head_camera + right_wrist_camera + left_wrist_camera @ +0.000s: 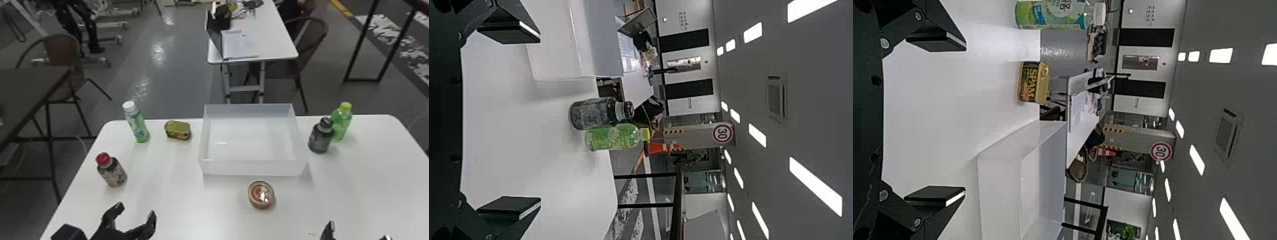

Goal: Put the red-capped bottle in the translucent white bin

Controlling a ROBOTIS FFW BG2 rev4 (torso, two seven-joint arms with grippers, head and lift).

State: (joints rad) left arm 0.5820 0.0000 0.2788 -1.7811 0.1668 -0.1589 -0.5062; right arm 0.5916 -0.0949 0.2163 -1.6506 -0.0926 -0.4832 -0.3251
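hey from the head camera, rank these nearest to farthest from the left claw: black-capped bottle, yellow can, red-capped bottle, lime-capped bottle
From the left claw:
1. Red-capped bottle, on the table's left side.
2. Yellow can, left of the bin.
3. Black-capped bottle, right of the bin.
4. Lime-capped bottle, behind and right of the black-capped one.

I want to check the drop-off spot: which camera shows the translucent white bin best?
The head view: it shows the translucent white bin whole, with its open top and inner floor. The left and right wrist views each catch part of it, cut off by the picture's edge.
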